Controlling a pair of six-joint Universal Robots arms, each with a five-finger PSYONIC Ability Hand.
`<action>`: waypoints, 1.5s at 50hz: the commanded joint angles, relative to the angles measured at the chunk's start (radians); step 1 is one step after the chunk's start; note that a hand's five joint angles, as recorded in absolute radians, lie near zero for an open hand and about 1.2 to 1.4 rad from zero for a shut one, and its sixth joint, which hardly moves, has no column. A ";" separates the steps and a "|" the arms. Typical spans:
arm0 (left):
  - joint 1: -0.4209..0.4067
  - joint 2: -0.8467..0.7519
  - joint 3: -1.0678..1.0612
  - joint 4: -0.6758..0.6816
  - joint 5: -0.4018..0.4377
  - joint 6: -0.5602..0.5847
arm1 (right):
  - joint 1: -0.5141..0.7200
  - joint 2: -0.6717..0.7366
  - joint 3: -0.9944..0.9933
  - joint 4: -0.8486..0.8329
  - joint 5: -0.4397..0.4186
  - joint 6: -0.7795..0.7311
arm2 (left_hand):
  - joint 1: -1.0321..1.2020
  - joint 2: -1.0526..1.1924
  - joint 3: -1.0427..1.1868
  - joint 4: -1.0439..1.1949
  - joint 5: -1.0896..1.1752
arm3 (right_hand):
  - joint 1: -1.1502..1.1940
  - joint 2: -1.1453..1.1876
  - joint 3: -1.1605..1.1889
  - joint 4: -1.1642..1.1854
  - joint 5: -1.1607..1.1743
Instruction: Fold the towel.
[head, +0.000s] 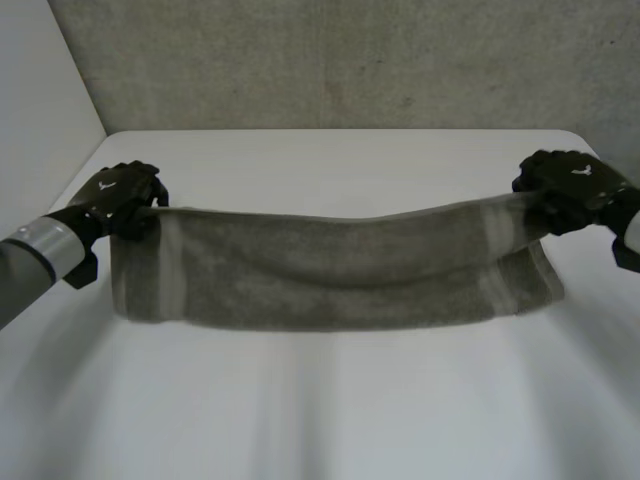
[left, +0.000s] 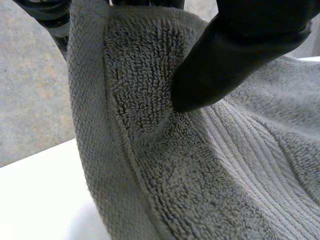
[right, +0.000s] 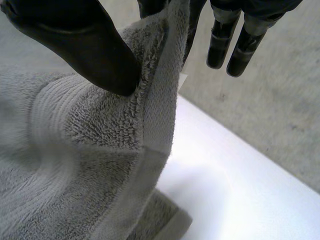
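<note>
A grey terry towel (head: 340, 265) hangs stretched between my two hands above the white table (head: 330, 400), its upper edge sagging in the middle and its lower part resting on the table. My left hand (head: 122, 197) pinches the towel's upper left corner; its thumb (left: 225, 60) presses the pile of the towel (left: 150, 150) against the fingers behind. My right hand (head: 570, 188) pinches the upper right corner, the thumb (right: 85, 45) pressing the towel (right: 100, 160) near its hemmed edge, with other fingers (right: 235, 45) hanging free beside the hem.
A grey concrete wall (head: 340, 60) stands behind the table's far edge. Bare white tabletop lies in front of the towel and beyond it.
</note>
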 joint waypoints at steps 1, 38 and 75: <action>-0.027 -0.088 0.100 0.000 -0.007 0.003 | 0.041 0.091 -0.031 -0.007 0.090 -0.052 | 0.095 0.043 -0.058 -0.066 0.066 | 0.078 0.087 -0.052 -0.076 0.055; -0.053 -0.291 0.238 0.005 -0.121 0.120 | 0.104 0.311 -0.169 -0.163 0.212 -0.056 | 0.095 0.043 -0.058 -0.066 0.066 | -0.418 -0.409 -0.052 -0.076 -0.441; -0.073 0.003 0.020 -0.007 -0.110 0.113 | 0.078 -0.044 0.116 -0.172 0.341 0.010 | -0.959 -1.011 -0.058 -0.066 -0.988 | -1.143 -1.135 -0.052 -0.076 -1.167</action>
